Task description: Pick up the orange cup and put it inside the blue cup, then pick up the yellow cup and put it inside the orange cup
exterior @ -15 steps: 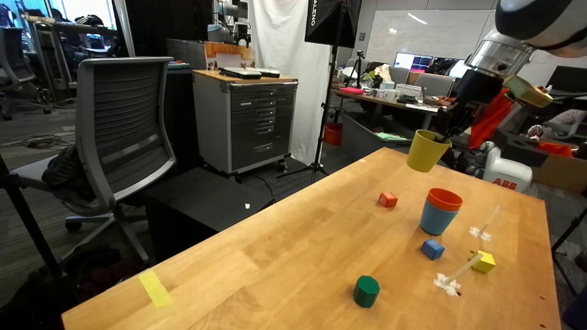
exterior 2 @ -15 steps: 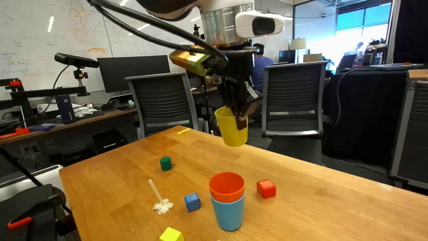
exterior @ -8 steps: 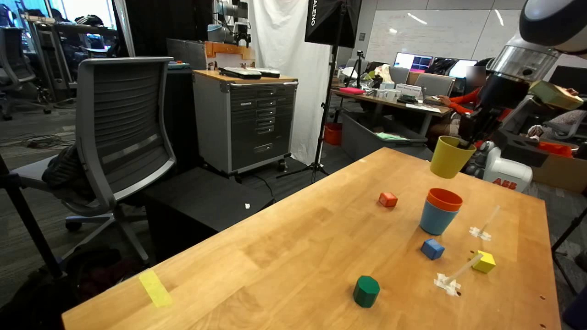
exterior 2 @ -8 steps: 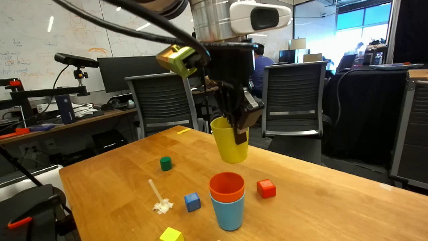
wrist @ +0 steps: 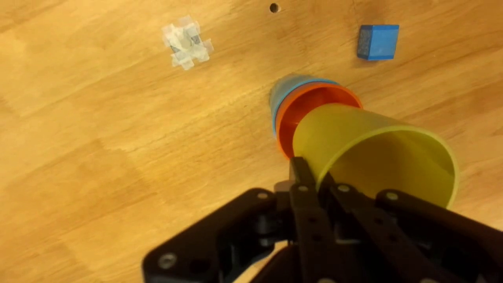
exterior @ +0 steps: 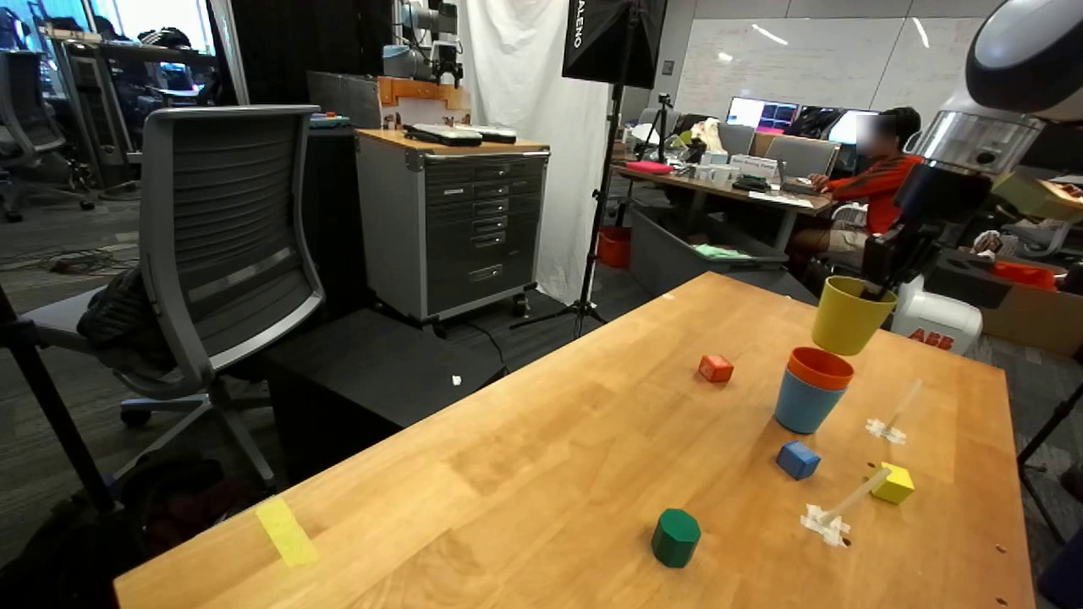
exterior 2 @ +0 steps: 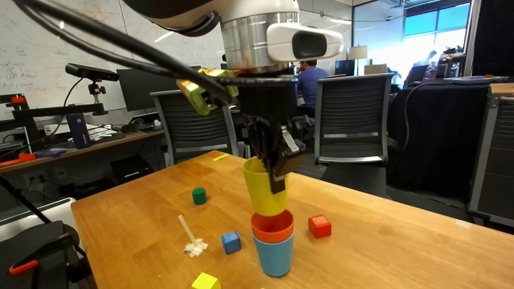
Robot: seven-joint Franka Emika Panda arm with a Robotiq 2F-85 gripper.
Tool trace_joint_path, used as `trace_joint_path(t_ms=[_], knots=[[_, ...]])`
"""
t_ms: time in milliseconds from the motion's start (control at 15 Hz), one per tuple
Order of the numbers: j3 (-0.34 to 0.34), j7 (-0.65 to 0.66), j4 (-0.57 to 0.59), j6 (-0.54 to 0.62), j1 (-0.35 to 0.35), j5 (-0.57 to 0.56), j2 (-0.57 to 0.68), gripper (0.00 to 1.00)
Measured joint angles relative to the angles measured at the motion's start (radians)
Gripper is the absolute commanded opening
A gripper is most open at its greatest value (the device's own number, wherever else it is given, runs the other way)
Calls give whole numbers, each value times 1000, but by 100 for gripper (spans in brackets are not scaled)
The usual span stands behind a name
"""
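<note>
My gripper (wrist: 315, 177) is shut on the wall of the yellow cup (wrist: 342, 124), one finger inside it and one outside. In both exterior views the yellow cup (exterior: 849, 321) hangs slightly tilted, its bottom close above the orange cup (exterior 2: 273, 233). Whether the two touch I cannot tell. The orange cup sits nested in the blue cup (exterior 2: 275, 257), with only its upper band and rim showing. That stack stands upright on the table. In the wrist view the yellow cup covers part of the orange opening, and the blue cup (wrist: 283, 89) shows at the far side.
Near the stack lie a red block (exterior 2: 320, 226), a blue block (exterior: 798, 460) and a yellow block (exterior: 893, 485). A green block (exterior: 676, 538) stands farther off. Thin sticks rise from white tape patches (exterior: 825, 524) on the table. A yellow tape strip (exterior: 288, 531) marks one edge.
The gripper has carried the yellow cup down and across, from well above the table to just over the orange cup. The stacked cups and blocks have stayed put.
</note>
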Motion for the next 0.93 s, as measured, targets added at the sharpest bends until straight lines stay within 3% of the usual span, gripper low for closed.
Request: trace_joint_path(t_ms=[933], knots=[[-5,-14,-3,-24,-24,-1,43,5]])
